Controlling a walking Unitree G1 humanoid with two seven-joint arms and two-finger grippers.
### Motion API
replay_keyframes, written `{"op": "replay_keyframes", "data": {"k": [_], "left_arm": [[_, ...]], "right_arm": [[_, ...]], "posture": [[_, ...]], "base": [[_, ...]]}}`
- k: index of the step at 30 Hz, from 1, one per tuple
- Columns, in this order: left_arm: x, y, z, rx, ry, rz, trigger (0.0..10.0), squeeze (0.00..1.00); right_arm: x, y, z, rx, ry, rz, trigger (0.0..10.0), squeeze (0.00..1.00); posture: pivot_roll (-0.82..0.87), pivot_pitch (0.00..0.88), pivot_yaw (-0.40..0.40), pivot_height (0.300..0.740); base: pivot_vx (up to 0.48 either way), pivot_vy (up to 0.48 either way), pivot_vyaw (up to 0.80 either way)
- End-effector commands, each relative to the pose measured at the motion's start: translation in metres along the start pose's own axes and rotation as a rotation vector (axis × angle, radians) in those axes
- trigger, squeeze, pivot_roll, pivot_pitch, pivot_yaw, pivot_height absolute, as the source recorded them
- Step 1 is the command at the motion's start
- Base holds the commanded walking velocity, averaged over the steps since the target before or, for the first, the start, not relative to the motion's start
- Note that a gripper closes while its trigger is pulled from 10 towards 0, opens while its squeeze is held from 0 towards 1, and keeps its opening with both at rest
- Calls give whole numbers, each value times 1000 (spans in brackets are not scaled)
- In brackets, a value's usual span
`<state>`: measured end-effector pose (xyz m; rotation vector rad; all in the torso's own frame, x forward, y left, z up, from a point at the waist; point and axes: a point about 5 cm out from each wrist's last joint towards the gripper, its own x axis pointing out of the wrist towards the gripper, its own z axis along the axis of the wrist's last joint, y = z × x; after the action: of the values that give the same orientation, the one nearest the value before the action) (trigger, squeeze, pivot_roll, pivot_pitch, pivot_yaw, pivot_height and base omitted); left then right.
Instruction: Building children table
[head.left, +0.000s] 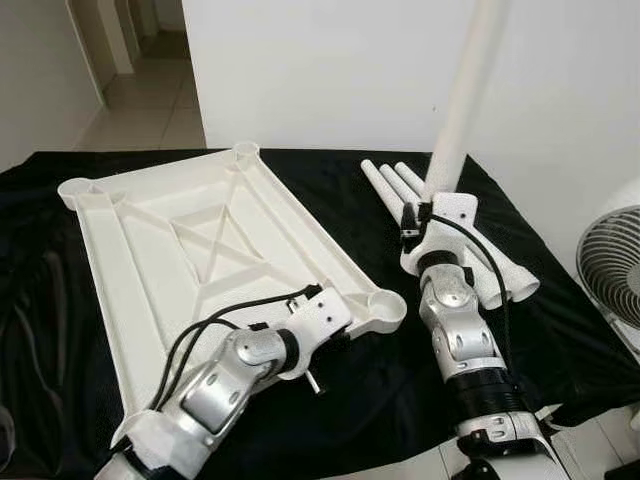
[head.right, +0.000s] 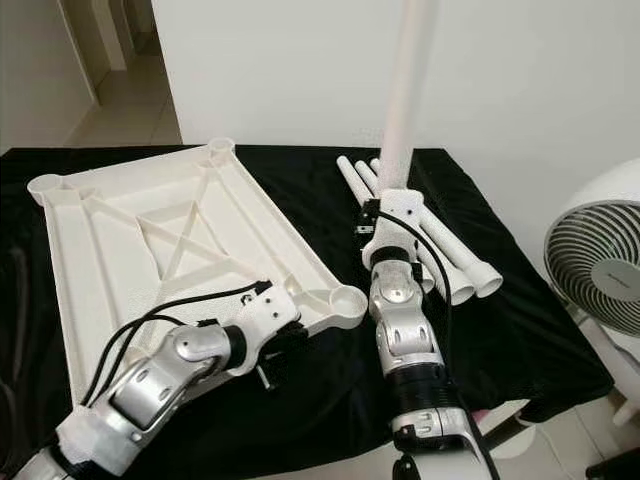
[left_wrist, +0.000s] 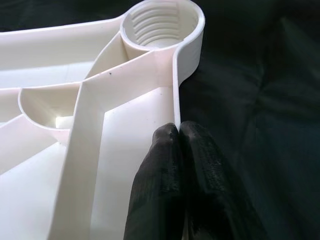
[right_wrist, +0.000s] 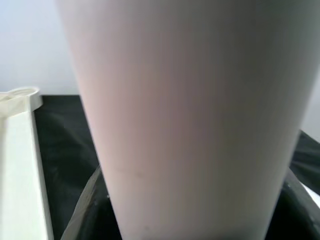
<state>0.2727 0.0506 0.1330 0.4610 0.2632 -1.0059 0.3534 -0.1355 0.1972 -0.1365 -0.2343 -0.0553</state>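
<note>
The white moulded plastic tabletop lies underside-up on the black-draped table, its ribs and four threaded corner sockets facing the ceiling. My left tool is pinched together on the thin side wall near the closest corner socket, steadying the panel. My right tool holds the long white plastic leg tube nearly upright above the table — its fingers are clamped on either side of the tube. To do this well, I judge the tube's end must come square over that socket, straight down, then turn into the threads while my left keeps the panel from shifting. Three spare white leg tubes lie just beside my right wrist and could be knocked; a white floor fan stands off the table's right edge.
</note>
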Motion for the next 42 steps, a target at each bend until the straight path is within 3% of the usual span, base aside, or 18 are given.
{"op": "replay_keyframes", "data": {"k": [1,2,3,4,5,6,7,8,9,17,18,22,32,33,42], "left_arm": [[-3,-2,-15,-1,66,-18,0,0],[-3,-2,-15,4,68,-18,1373,0],[-3,-2,-13,10,60,-20,6706,0],[-3,-2,-11,11,54,-19,6706,0],[-3,-2,-9,11,50,-23,10000,0],[-3,-2,-8,13,47,-27,10000,0],[-3,-2,-5,1,29,-32,10000,157],[-3,-2,-5,1,29,-32,10000,157],[-4,-1,-1,-19,-2,-37,10000,1000],[-12,5,31,-97,-192,-40,10000,1000],[-13,7,36,-113,-222,-25,10000,0],[-17,9,48,-150,-306,-19,10000,0],[-17,4,49,-150,-322,-19,10000,0],[-18,1,48,-142,-322,-31,10000,0],[-21,-3,46,-147,-333,-53,10000,0]], "right_arm": [[0,2,-2,-3,15,26,10000,0],[-1,3,-3,-6,19,36,10000,0],[-1,4,-5,-5,27,47,10000,0],[-2,4,-6,-3,31,53,10000,0],[-3,5,-8,9,41,65,10000,0],[-4,6,-9,18,47,73,10000,0],[-5,6,-10,21,55,82,10000,0],[-5,6,-10,21,55,82,10000,0],[-8,6,-13,22,63,96,10000,0],[-18,2,-22,-3,98,144,10000,0],[-19,1,-23,-13,96,155,10000,0],[-24,3,-25,-19,89,208,10000,0],[-42,15,-14,46,4,343,10000,0],[-45,17,-12,83,-2,355,10000,0],[-52,11,-21,82,35,340,10000,0]], "posture": [[40,43,-37,740],[40,43,-37,740],[39,43,-38,740],[39,43,-38,740],[38,41,-40,740],[38,41,-40,740],[34,41,-39,740],[34,41,-39,740],[34,41,-39,740],[27,41,-39,740],[21,38,-39,740],[20,36,-39,740],[25,14,-41,740],[25,14,-38,740],[25,12,-36,740]], "base": [[0,0,0],[0,0,0],[0,0,0],[0,0,0],[0,0,0],[0,0,0],[0,0,0],[0,0,0],[0,0,0],[0,0,0],[0,0,0],[0,0,0],[0,0,0],[0,0,0],[0,0,0]]}}
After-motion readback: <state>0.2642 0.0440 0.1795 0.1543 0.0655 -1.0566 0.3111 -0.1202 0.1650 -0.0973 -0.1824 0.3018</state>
